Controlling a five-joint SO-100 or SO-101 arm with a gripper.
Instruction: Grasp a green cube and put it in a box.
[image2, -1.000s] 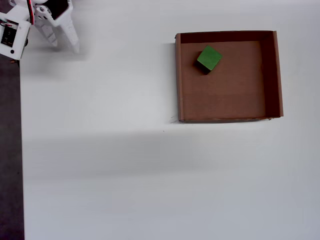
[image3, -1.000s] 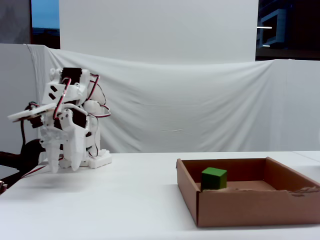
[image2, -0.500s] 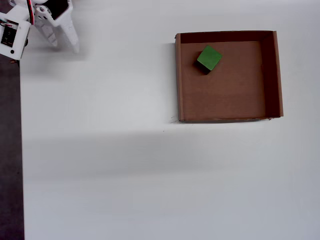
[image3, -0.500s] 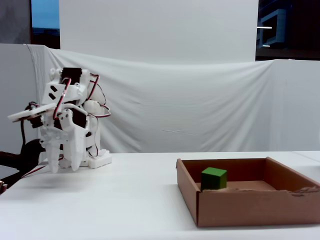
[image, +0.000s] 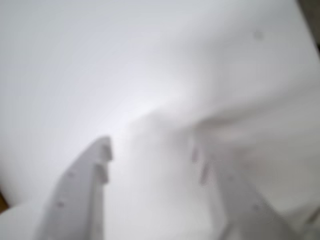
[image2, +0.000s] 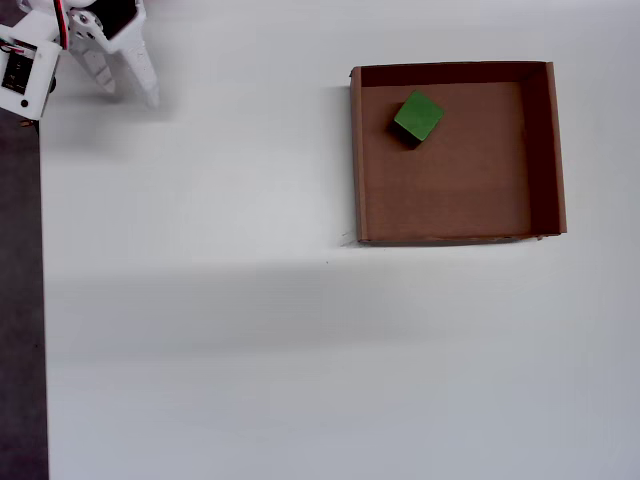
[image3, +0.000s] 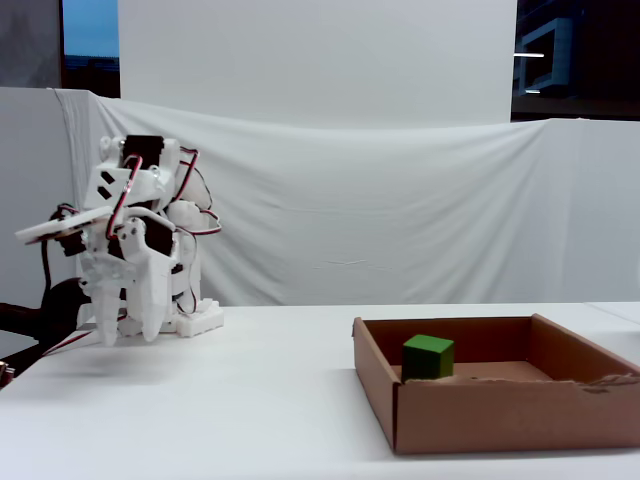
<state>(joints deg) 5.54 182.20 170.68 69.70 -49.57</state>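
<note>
and the green cube (image2: 418, 117) is sitting inside the box (image2: 540, 150), on the brown floor near the wall closest to the arm and toward the top edge in the overhead view, turned at a slight angle; in the fixed view the green cube (image3: 428, 357) pokes up just behind the box's (image3: 500, 415) near cardboard wall. nothing has changed across the last second: cube, box and arm sit exactly where they were, so no motion to call. the gripper (image3: 128, 338) is folded back by the robot's base, well apart from the box, fingers pointing down above the white table (image3: 250, 400). in the wrist view the gripper (image: 150, 155) shows its two pale fingers spread with clear white surface between them, so it's parted and carrying nothing. my read: the placing is done, the arm looks parked at rest, and the task reads as finished, with nothing left but to hold position.
</note>
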